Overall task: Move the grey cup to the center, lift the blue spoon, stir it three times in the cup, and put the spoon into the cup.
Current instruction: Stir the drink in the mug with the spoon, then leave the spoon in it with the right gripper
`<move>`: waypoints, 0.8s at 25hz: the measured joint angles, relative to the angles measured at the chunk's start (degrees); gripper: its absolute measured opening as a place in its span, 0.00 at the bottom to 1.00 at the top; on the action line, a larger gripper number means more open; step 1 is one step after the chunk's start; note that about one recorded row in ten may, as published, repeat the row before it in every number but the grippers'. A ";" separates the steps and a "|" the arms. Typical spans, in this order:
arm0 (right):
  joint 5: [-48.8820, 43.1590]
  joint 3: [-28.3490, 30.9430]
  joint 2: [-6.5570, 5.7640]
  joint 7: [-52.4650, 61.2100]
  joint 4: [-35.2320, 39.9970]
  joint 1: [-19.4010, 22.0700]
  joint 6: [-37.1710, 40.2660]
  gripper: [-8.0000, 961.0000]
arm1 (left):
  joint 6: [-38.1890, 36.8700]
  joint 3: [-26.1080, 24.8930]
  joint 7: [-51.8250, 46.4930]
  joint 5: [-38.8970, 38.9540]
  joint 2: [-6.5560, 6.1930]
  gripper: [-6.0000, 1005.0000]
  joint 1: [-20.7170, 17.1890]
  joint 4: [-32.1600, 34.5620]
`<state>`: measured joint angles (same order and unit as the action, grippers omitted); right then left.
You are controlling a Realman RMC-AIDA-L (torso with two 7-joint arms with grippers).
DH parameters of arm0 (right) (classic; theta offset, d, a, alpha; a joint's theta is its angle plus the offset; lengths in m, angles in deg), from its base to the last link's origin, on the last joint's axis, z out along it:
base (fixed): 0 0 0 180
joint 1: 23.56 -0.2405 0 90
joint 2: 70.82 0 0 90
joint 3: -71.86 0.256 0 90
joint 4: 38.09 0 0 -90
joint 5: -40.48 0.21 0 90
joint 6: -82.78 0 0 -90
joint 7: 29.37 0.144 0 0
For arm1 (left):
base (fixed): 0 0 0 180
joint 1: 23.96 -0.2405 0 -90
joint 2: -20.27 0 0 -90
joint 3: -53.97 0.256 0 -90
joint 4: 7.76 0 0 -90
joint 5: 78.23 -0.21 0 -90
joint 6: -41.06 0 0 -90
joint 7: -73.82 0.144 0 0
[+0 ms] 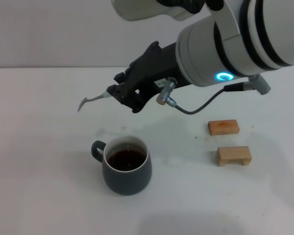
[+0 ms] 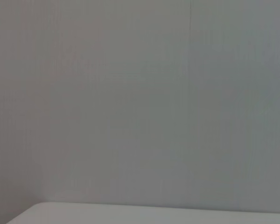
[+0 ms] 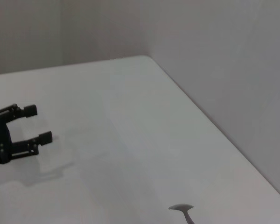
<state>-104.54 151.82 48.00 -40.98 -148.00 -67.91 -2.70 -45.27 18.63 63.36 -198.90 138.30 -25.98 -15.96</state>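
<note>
Slim grey-metal, pale-blue-handled spoon (image 1: 90,101), stiff, light and slippery, sits clamped by its handle in my right gripper (image 1: 112,93), at eleven o'clock from the slate-grey ceramic cup (image 1: 127,166).

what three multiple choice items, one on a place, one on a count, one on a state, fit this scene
1. Where is the blue spoon?
A. lying beside the wooden blocks
B. held in the air by the right gripper, beyond the grey cup
C. standing in the cup

2. How many wooden blocks are on the table?
A. one
B. two
C. four

3. What is the state of the grey cup?
A. upright with dark liquid inside
B. tipped on its side
C. upright and empty

Answers:
1. B, the head view shows the spoon sticking out of the right gripper above the table, clear of the cup.
2. B, two blocks sit one behind the other, on the cup's right.
3. A, the cup stands upright and its white inside holds dark brown liquid.

The left gripper is open, off to the side.
</note>
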 joint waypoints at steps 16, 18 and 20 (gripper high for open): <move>-0.17 -0.01 0.05 1.89 -2.49 3.35 -4.18 0.22 | 1.38 -0.09 0.00 0.00 0.00 0.86 0.02 0.20; -0.17 0.08 -0.10 2.08 -3.33 4.04 -4.34 0.22 | 1.42 -0.09 0.00 0.00 0.00 0.86 -0.16 0.20; -0.17 -0.09 -0.15 2.19 -3.76 4.68 -4.47 0.22 | 1.41 -0.09 0.00 0.00 0.00 0.86 -0.22 0.20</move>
<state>-104.72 151.73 47.86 -38.79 -151.76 -63.23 -7.17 -43.86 18.55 63.36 -198.90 138.31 -26.20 -15.76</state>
